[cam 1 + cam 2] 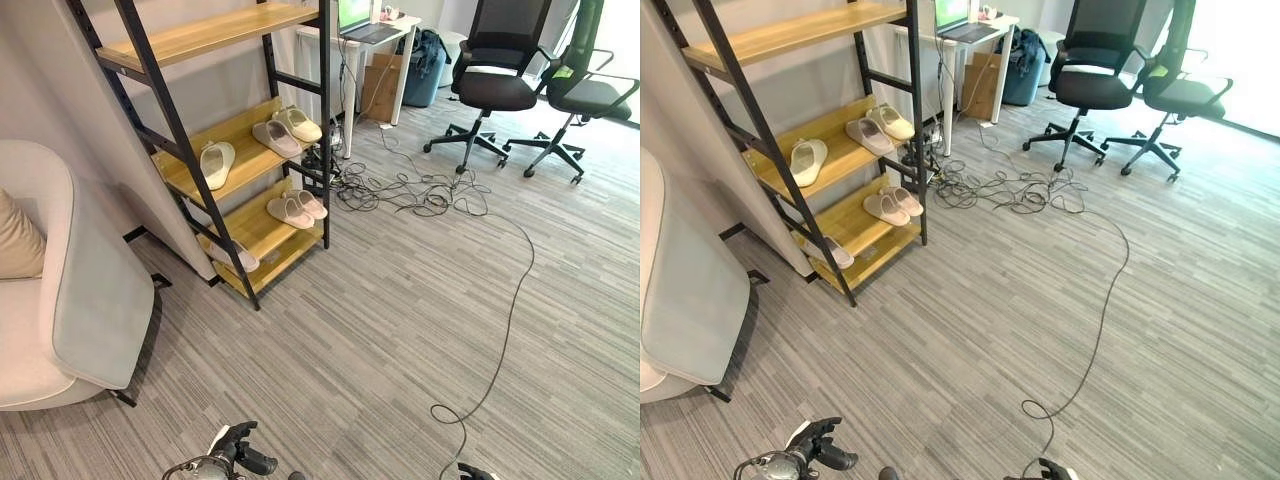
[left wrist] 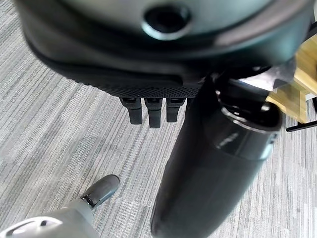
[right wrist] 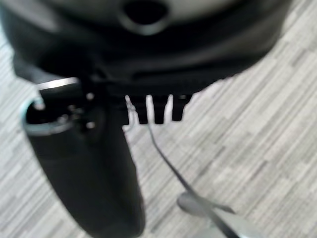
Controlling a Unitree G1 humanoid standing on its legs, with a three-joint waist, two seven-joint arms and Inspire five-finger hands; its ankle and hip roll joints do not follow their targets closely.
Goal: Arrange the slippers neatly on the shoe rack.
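Slippers [image 1: 291, 131] sit on shoe rack [image 1: 245, 150] mid & lower shelves, w/ left robot hand [image 1: 236, 450] and right robot hand [image 1: 472, 472] low over carpet, fingers relaxed, holding nothing.

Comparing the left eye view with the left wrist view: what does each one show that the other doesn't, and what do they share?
The left eye view takes in the shoe rack with its slippers: one slipper lying alone and two unmatched ones on the middle shelf, a pair on the lower shelf. It also shows the armchair, two office chairs and a desk. The left wrist view gives the left hand up close, fingers pointing down at the carpet, holding nothing. Both share the grey striped carpet and that hand.
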